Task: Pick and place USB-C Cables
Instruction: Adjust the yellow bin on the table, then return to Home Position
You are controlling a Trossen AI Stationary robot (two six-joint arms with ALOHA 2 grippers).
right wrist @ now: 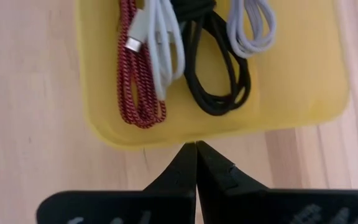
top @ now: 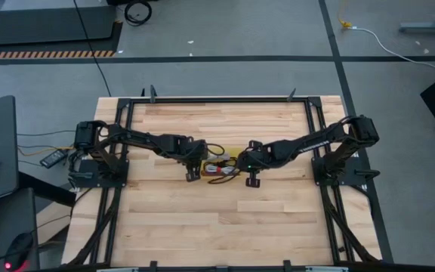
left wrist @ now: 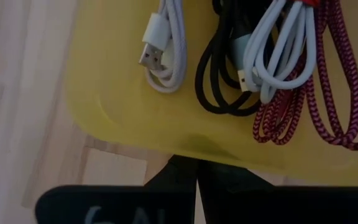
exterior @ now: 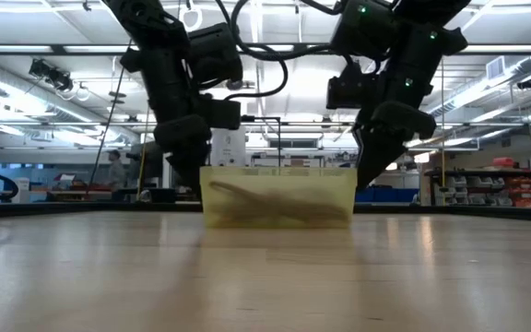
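Four cables (right wrist: 185,56) lie in one yellow tray (right wrist: 291,93) mid worktop (top: 225,227), bare wood all round; left hand (left wrist: 196,177) and right hand (right wrist: 196,165) are pinched closed, empty, at its edges

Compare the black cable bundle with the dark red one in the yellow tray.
The black cable looks smooth and plain; the dark red cable is braided with a patterned weave. The black one lies mid-tray, the red one near the tray's edge. Both are loosely coiled, with the white cable between them.
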